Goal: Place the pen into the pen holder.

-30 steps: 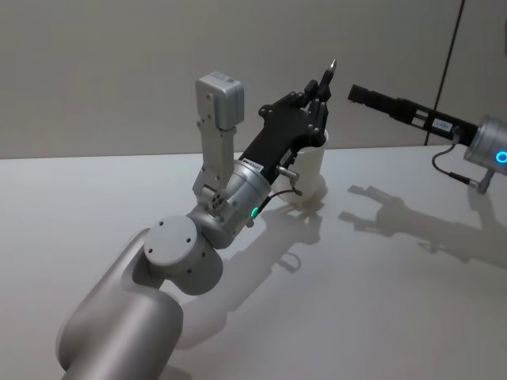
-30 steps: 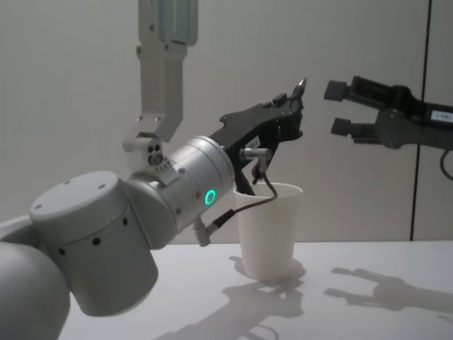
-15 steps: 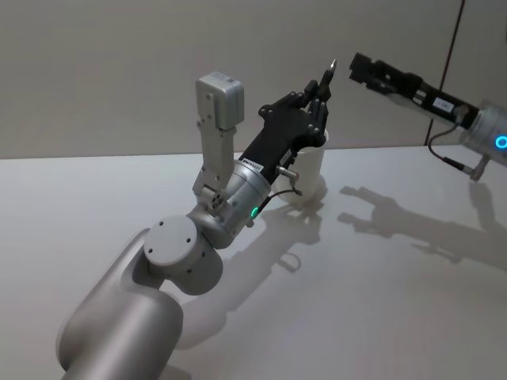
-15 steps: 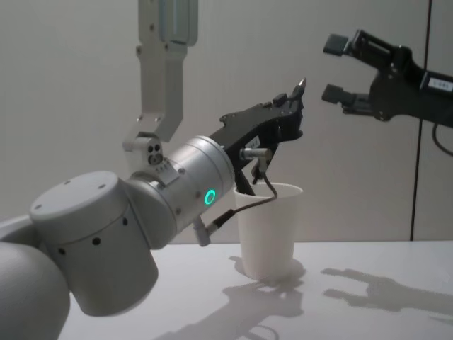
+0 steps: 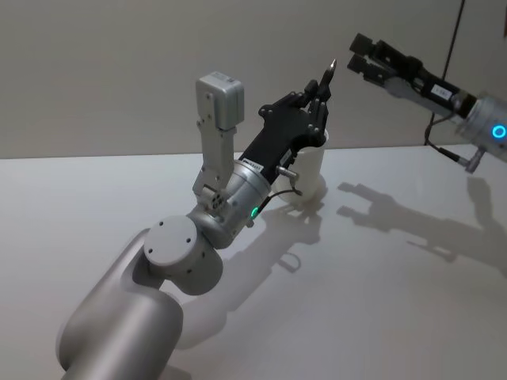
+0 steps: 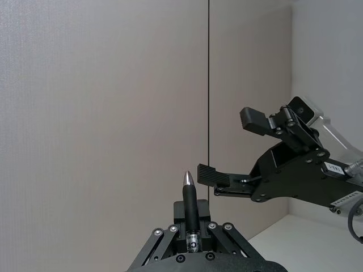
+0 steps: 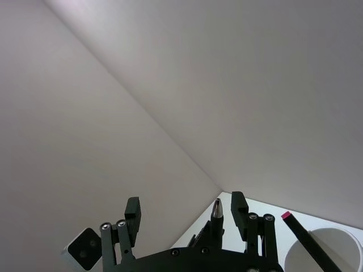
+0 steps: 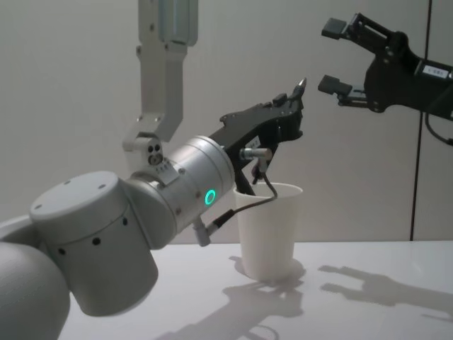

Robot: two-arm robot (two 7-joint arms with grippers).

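Head view: the left gripper (image 5: 317, 99) is clamped on the pen (image 5: 329, 73), tip up, just above the pen holder (image 5: 314, 166) (a white cup). Chest view: the right gripper (image 8: 333, 57), jaws apart and empty, hangs higher, to the holder's right. Left wrist view: the pen stands upright between the fingers.

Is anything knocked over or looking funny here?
Nothing stands out. The pen holder stands upright on the table. The left gripper holds the pen tip-up above it, and the open right gripper hangs near the tip.
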